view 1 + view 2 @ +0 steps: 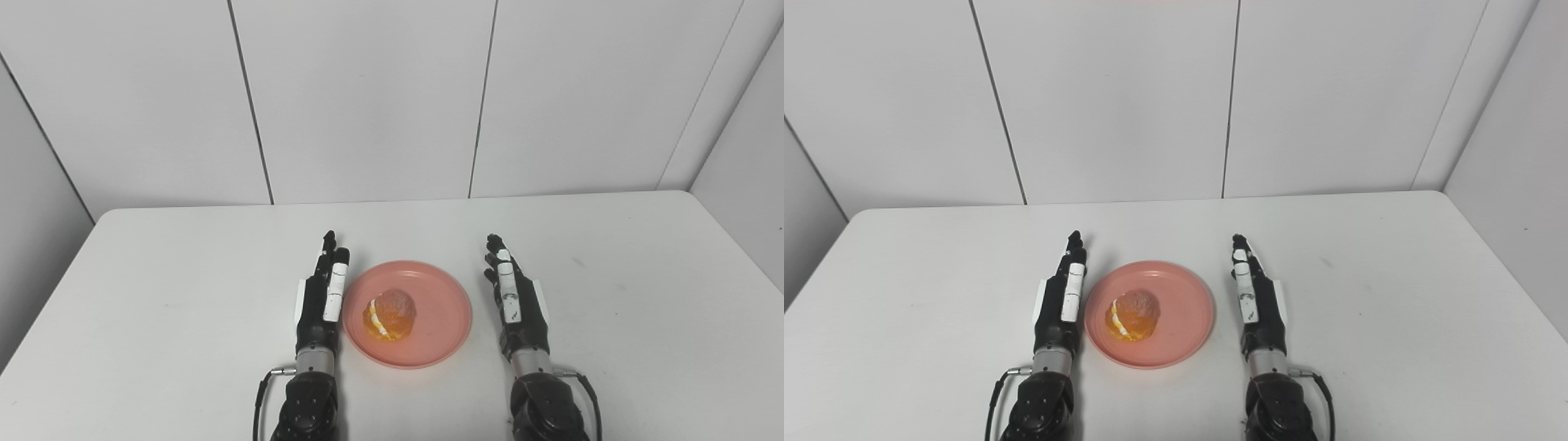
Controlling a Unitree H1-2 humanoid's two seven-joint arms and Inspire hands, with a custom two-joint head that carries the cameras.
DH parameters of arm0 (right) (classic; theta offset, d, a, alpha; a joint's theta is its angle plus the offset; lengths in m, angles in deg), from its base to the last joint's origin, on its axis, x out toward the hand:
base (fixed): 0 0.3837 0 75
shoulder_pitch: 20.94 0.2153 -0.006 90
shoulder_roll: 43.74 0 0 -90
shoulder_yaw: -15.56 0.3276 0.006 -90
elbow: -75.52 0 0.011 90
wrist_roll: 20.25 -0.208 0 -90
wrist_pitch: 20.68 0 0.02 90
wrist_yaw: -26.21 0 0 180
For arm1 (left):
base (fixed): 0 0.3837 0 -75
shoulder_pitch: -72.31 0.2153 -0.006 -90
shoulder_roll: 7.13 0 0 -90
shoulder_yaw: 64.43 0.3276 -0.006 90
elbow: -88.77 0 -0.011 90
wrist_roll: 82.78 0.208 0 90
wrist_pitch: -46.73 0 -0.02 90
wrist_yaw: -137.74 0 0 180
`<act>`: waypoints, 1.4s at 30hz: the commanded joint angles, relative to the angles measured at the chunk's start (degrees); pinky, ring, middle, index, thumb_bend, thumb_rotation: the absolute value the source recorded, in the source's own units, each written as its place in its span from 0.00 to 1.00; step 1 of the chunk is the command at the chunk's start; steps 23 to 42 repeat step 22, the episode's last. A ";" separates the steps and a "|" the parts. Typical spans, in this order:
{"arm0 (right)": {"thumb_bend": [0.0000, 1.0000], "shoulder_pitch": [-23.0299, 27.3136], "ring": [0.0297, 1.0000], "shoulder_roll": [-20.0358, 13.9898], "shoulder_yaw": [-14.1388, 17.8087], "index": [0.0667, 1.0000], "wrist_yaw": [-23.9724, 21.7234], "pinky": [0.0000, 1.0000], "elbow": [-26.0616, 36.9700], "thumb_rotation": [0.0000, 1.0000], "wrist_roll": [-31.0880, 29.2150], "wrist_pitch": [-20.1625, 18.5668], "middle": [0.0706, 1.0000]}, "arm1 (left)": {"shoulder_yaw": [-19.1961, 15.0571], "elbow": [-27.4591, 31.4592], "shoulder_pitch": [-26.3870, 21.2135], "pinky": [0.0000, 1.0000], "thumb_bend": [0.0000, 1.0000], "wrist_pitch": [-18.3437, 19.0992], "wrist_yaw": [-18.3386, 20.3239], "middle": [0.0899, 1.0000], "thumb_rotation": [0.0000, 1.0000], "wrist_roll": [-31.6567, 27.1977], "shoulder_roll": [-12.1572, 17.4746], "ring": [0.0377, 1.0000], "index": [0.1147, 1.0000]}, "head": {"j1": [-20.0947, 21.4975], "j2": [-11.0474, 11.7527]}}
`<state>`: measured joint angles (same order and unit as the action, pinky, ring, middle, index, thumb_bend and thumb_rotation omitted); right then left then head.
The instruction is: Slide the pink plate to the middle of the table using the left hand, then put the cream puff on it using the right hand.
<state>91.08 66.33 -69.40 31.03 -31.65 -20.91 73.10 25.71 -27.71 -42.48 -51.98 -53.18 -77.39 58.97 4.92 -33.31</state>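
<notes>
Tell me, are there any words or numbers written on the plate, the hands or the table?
None: no words, numbers or signs can be read. The pink plate, the cream puff, the left hand, the right hand and the table all show no writing.

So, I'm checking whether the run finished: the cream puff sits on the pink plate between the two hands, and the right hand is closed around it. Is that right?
Not quite. The cream puff does sit on the pink plate between the hands, but the right hand is not closed around it. In the left eye view it lies open to the right of the plate, holding nothing. The left hand is open too.
</notes>
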 commanded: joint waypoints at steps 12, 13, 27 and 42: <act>0.81 -1.18 0.95 -1.21 -2.22 0.88 0.17 1.00 0.26 1.00 1.11 0.07 0.95 | -0.14 -1.69 3.76 0.99 0.82 1.50 -1.20 0.99 0.99 0.78 0.42 1.00 0.94 | -0.15 -0.31; 0.81 -1.17 0.95 -1.23 -2.22 0.88 0.08 1.00 0.22 1.00 0.97 0.04 0.94 | -0.19 -1.62 3.79 0.99 0.82 1.62 -1.00 0.99 0.98 0.54 0.37 1.00 0.95 | -0.15 -0.32; 0.81 -1.33 0.95 -1.32 -2.61 0.88 0.02 1.00 -0.31 1.00 1.15 -0.19 0.94 | -0.32 -1.67 3.93 1.00 0.82 1.78 -0.99 0.99 0.98 0.31 0.33 1.00 0.95 | -0.11 -0.35; 0.81 -1.33 0.95 -1.32 -2.61 0.88 0.02 1.00 -0.31 1.00 1.15 -0.19 0.94 | -0.32 -1.67 3.93 1.00 0.82 1.78 -0.99 0.99 0.98 0.31 0.33 1.00 0.95 | -0.11 -0.35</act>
